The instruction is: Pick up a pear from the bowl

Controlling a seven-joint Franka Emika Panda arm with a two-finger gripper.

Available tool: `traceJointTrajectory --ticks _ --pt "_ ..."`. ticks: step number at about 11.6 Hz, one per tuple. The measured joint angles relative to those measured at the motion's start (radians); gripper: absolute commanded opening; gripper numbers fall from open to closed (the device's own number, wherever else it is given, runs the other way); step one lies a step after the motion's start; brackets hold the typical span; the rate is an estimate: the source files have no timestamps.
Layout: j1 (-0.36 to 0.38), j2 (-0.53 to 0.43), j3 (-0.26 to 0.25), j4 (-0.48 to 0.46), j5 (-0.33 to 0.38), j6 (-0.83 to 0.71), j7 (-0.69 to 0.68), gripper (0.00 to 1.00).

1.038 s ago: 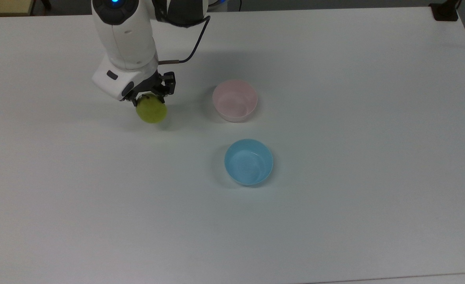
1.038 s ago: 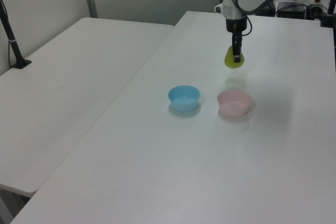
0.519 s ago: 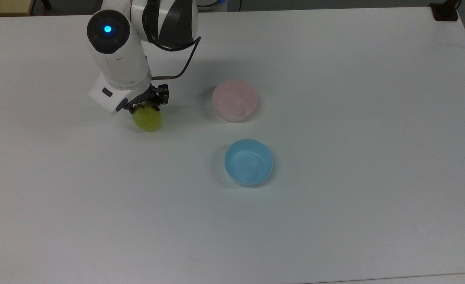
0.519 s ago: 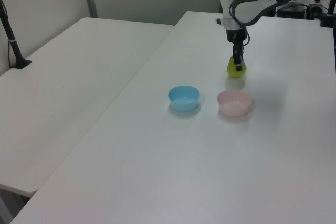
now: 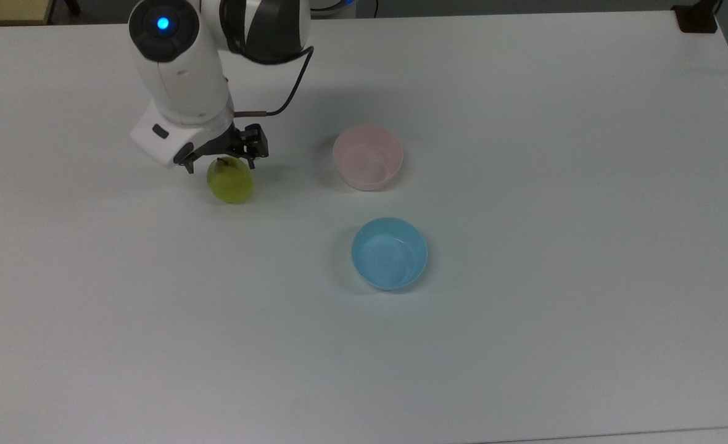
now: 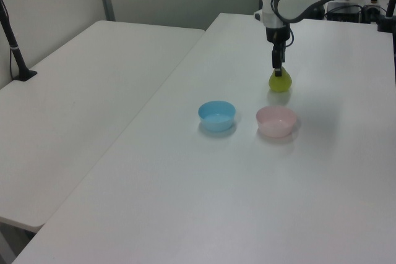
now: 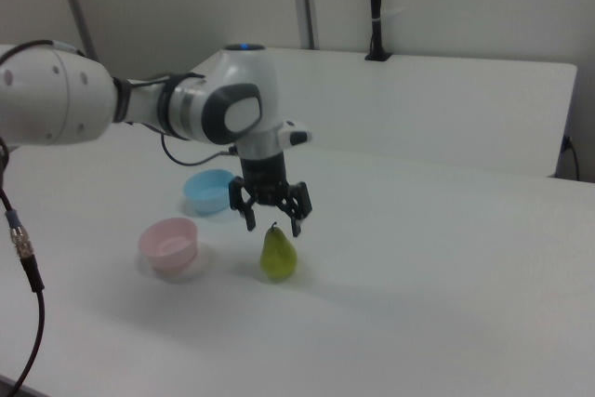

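Note:
The yellow-green pear stands upright on the white table, stem up, well to the top view's left of the pale pink bowl. That bowl is empty. My gripper hovers just above the pear and is open, its black fingers spread to either side of the stem without touching it. In the right view the gripper hangs over the pear, with the pink bowl to the right view's left. The left view shows the gripper over the pear, beyond the pink bowl.
An empty light blue bowl sits on the table nearer the top view's bottom edge than the pink one. A second white table adjoins on the left view's left. A black post stands at the far table edge.
The gripper carried the pear down onto the table, then opened and let it go. It now sits slightly higher, and the pear stands alone.

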Motion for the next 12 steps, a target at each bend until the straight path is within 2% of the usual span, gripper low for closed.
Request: traceJointTrajectory --ticks 3,7,12 --pt "0.088 -0.104 0.006 0.003 -0.013 -0.044 0.176 1.00" --pt "0.168 -0.246 0.012 0.030 -0.015 -0.191 0.266 1.00" --pt "0.198 -0.325 0.012 0.031 -0.015 -0.278 0.310 1.00"
